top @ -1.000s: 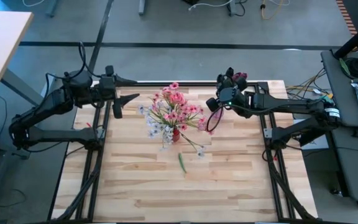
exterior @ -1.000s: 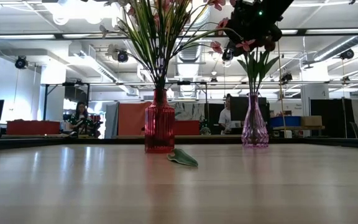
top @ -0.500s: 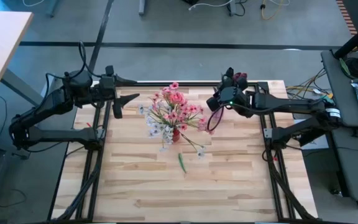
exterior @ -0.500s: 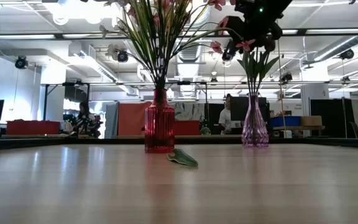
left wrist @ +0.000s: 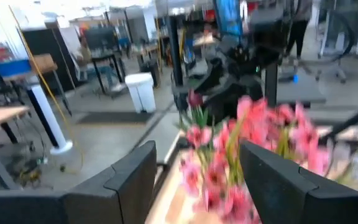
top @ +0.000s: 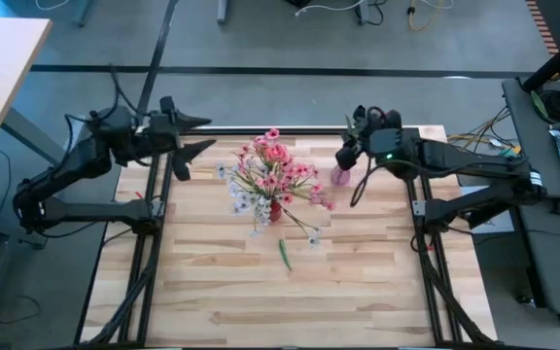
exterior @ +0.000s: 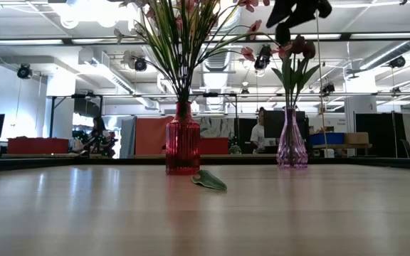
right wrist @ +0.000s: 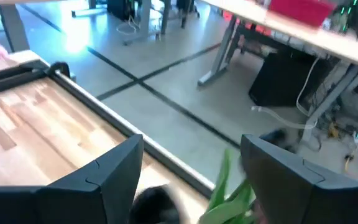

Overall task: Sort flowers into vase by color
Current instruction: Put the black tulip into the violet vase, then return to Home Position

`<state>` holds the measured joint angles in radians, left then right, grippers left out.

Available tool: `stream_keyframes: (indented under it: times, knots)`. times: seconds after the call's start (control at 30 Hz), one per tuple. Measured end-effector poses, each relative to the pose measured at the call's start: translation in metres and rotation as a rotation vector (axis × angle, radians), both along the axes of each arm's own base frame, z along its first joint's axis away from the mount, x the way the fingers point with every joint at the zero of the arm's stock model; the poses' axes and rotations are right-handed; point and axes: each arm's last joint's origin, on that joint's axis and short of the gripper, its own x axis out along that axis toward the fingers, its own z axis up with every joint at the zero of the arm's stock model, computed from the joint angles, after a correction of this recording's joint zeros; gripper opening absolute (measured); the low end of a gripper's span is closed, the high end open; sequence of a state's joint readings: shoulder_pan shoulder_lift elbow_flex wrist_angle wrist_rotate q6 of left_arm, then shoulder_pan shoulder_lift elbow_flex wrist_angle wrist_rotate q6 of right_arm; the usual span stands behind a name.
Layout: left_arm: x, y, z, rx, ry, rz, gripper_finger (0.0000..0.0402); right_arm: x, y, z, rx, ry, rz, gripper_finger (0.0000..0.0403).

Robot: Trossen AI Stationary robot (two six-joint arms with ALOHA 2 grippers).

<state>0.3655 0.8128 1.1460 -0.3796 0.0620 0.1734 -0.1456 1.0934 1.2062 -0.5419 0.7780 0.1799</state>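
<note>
A red vase (top: 275, 210) stands mid-table holding pink blossom sprays (top: 278, 167) and white sprigs (top: 248, 202). To its right a purple vase (exterior: 291, 146) holds dark red buds (exterior: 302, 49) on green stems. My right gripper (top: 353, 146) hovers open just above those buds, with nothing between its fingers (right wrist: 104, 174); green leaves (right wrist: 232, 193) show below it. My left gripper (top: 194, 136) waits open at the table's far left. It faces the pink flowers (left wrist: 260, 124) and is apart from them.
A loose green leaf (top: 284, 255) lies on the wood in front of the red vase. Black frame rails (top: 154, 243) run along the table's left and right sides. Bare wood stretches to the near edge. People show in the room beyond (exterior: 260, 131).
My right gripper has opened and let go of a dark flower, which now stands in the purple vase. It has then risen and drawn back toward the table's right and far edge. My left gripper has risen slightly.
</note>
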Motion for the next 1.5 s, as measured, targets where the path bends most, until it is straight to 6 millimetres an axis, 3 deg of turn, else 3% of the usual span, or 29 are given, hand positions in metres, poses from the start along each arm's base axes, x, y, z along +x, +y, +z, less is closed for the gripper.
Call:
stream_keyframes:
  times: [0.17,0.33,0.53,0.67,0.77,0.87,1.03,1.2,1.33,1.5]
  knots:
    - [-0.004,-0.012,0.019,-0.011,-0.062,-0.068,0.0215,-0.010,0.002,0.022,-0.045,-0.017,0.049,0.0261]
    - [0.007,-0.032,0.020,-0.030,-0.069,-0.195,0.0205,-0.016,0.004,0.035,-0.059,-0.033,0.108,0.0262]
    - [0.025,-0.062,0.012,-0.015,-0.010,-0.133,0.0186,-0.025,0.008,0.042,-0.090,-0.031,0.137,0.0260]
    - [0.023,-0.091,0.008,-0.012,0.018,-0.222,0.0174,-0.040,0.025,0.052,-0.138,-0.043,0.232,0.0253]
    - [0.012,-0.106,0.005,-0.016,0.043,-0.157,0.0166,-0.053,0.046,0.057,-0.171,-0.057,0.354,0.0246]
    - [-0.002,-0.121,-0.002,-0.034,0.086,-0.091,0.0156,-0.066,0.068,0.048,-0.174,-0.060,0.489,0.0238]
    - [-0.023,-0.158,-0.024,-0.040,0.156,-0.293,0.0135,-0.087,0.095,0.027,-0.141,-0.088,0.622,0.0223]
    - [-0.042,-0.191,-0.062,-0.008,0.194,-0.400,0.0108,-0.115,0.105,0.012,-0.022,-0.128,0.749,0.0219]
    - [-0.052,-0.203,-0.102,-0.067,0.220,-0.392,0.0081,-0.142,0.100,-0.006,0.155,-0.137,0.844,0.0219]
    - [-0.045,-0.205,-0.145,-0.130,0.157,-0.310,0.0039,-0.141,0.109,-0.034,0.193,-0.158,0.924,0.0219]
